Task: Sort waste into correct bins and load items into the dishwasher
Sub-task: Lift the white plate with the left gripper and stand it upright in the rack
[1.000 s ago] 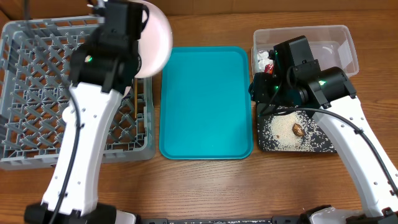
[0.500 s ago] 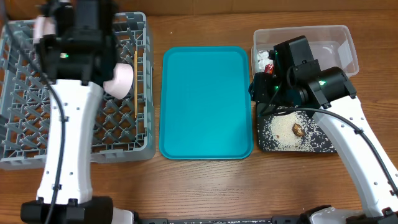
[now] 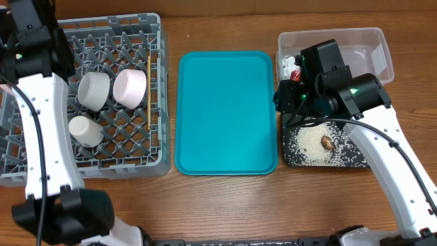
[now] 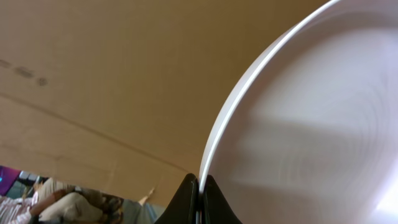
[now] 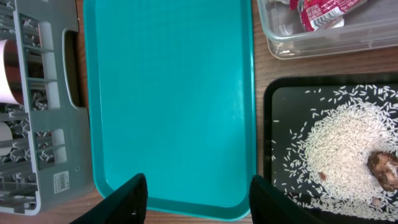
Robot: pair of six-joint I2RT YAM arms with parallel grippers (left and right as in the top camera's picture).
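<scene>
Brown board fills the background of the left wrist view, and against it stands the white plate [image 4: 311, 124], held on edge and clear of the counter [image 3: 225, 205]. The left gripper [image 4: 198, 186] has its jaws clamped on the plate's thin rim. From overhead the plate itself cannot be made out; the left arm sits over the far left corner of the dish rack [image 3: 102, 169].

The plate looks stiff, glazed and smooth, so it is probably slippery and breakable. A pinch on the rim is the only hold on offer, and I judge it a weak one because the weight hangs off to one side.

The rack already carries a cup [image 3: 86, 130], two bowls [image 3: 93, 90] and a chopstick [image 3: 148, 82]. Beside it lies the teal tray [image 3: 227, 113], over which the right gripper [image 5: 199, 196] hangs with its jaws apart and empty.

A small sticker [image 5: 62, 182] on the rack wall is too small to read. The print on the wrapper [image 5: 323, 11] in the clear tub [image 3: 379, 48] is also unreadable.
</scene>
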